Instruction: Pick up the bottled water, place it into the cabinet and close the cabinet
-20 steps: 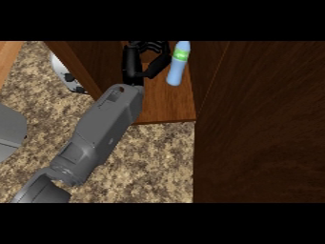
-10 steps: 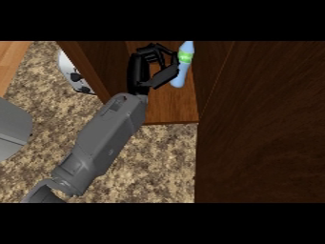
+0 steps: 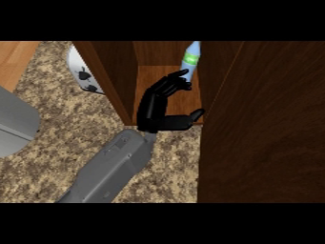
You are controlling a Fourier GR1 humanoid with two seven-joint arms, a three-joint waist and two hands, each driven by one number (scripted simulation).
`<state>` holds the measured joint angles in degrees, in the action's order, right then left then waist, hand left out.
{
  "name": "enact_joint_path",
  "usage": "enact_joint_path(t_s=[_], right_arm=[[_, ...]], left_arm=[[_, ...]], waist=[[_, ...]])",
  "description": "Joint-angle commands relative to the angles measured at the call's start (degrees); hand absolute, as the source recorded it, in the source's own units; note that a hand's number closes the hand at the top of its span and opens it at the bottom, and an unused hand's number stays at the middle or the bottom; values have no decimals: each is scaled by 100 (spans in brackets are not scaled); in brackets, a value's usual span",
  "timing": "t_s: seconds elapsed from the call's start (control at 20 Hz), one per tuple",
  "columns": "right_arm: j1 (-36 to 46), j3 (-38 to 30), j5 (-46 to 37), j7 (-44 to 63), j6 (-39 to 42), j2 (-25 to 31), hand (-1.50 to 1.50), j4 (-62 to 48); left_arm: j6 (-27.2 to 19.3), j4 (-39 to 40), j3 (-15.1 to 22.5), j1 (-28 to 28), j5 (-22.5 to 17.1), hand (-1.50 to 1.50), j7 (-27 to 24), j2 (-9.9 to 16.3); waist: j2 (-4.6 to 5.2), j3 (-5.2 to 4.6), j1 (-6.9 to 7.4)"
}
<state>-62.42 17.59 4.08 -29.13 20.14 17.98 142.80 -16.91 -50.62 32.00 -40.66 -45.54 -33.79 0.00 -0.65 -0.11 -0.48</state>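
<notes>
Head view, steep down onto the counter — one hand [image 3: 166,107] shows, fingers spread and relaxed, holding nothing, reaching into the open cabinet [image 3: 116,76]. Which arm it belongs to cannot be told for certain from this view; the other hand is out of sight. Bottled water [image 3: 191,59] stands on the cabinet shelf, at the back, against the right inner wall. From the cabinet mouth the bottle lies deeper in than the hand, and slightly rightward of the fingertips [image 3: 182,74], which sit just beside its green label — touching or barely apart, hard to say. Long axis near upright, leaning toward the cabinet's back. Judged: placement looks done; what remains is closing the cabinet door [image 3: 270,119], which stands to the right of the opening.
</notes>
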Motion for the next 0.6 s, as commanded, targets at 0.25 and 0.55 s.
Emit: enact_joint_path(t_s=[0.25, 0.55], right_arm=[[-386, 387, -476, 367, -390, -63, -150, 1008], [-374, 448, -776, 114, -153, 347, -150, 689]], left_arm=[[-209, -2282, 824, 2320, 220, -150, 7, 723], [-291, -3557, 960, 3949, 293, -150, -437, 1636]], waist=[[-9, -1, 200], [-23, -2, 243]])
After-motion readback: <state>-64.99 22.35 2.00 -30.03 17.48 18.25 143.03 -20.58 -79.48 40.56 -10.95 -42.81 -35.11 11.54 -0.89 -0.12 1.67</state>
